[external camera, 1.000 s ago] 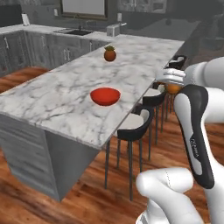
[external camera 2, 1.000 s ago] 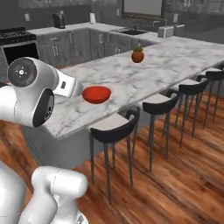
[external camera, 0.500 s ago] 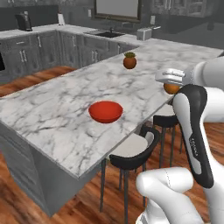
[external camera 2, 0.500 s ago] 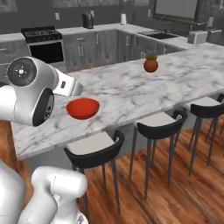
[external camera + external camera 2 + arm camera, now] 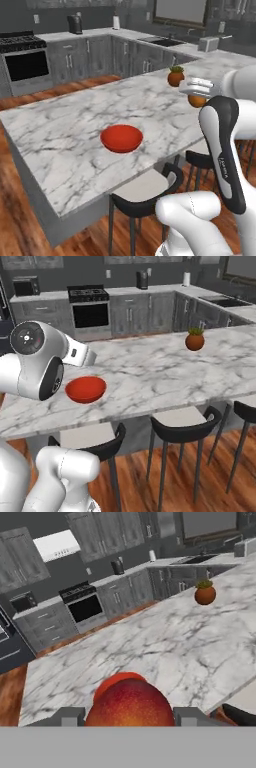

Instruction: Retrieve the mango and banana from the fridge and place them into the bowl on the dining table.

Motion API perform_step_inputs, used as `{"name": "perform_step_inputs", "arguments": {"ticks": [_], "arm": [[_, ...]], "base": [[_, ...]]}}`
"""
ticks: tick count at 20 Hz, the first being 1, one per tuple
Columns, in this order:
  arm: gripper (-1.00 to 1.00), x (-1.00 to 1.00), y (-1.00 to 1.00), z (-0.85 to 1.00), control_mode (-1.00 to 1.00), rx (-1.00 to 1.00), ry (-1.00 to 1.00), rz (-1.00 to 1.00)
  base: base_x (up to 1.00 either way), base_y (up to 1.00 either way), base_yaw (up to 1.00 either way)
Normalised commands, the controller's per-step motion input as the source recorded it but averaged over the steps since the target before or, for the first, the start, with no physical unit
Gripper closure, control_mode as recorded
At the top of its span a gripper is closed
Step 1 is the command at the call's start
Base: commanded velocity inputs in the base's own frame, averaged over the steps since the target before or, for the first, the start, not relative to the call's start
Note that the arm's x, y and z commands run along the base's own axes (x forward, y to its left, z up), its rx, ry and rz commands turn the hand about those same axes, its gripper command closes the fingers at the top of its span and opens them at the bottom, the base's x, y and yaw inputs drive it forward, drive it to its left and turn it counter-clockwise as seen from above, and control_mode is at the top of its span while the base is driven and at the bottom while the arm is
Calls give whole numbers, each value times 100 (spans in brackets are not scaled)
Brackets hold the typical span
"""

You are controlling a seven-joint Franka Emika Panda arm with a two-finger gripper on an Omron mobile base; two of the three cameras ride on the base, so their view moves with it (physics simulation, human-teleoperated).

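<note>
My gripper (image 5: pixel 129 718) is shut on the mango (image 5: pixel 131 704), a smooth orange-red fruit between the two fingers. From the left base view the mango (image 5: pixel 197 101) hangs under the gripper (image 5: pixel 198 93), over the near right edge of the dining table (image 5: pixel 65 135). The red bowl (image 5: pixel 121 138) sits on the marble top, left of the gripper and lower in that view. Its rim (image 5: pixel 120 678) peeks out just behind the mango. The bowl (image 5: pixel 85 389) looks empty. The fridge's dark front (image 5: pixel 10 647) edges in at far left. The banana is out of view.
An orange-brown pot with a green top (image 5: pixel 175 77) stands farther along the table (image 5: pixel 165 363). Black stools (image 5: pixel 150 192) (image 5: pixel 185 423) line the near side. Grey counters, a stove (image 5: pixel 90 306) and a sink run along the back walls.
The base has moved, so the whole scene shifted: the table and bowl now lie closer and more square to the cameras. The gripper still holds the mango.
</note>
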Motion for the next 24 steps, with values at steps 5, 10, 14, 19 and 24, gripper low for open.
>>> {"name": "perform_step_inputs", "arguments": {"ticks": [5,10,14,19,24], "arm": [[100,0,0,0,100,0,0,0],[100,0,0,0,100,0,0,0],[100,0,0,0,100,0,0,0],[100,0,0,0,100,0,0,0],[100,39,0,-19,-100,1,18,26]], "base": [[74,-14,45],[72,0,43],[60,0,39],[55,0,39],[9,0,7]]}}
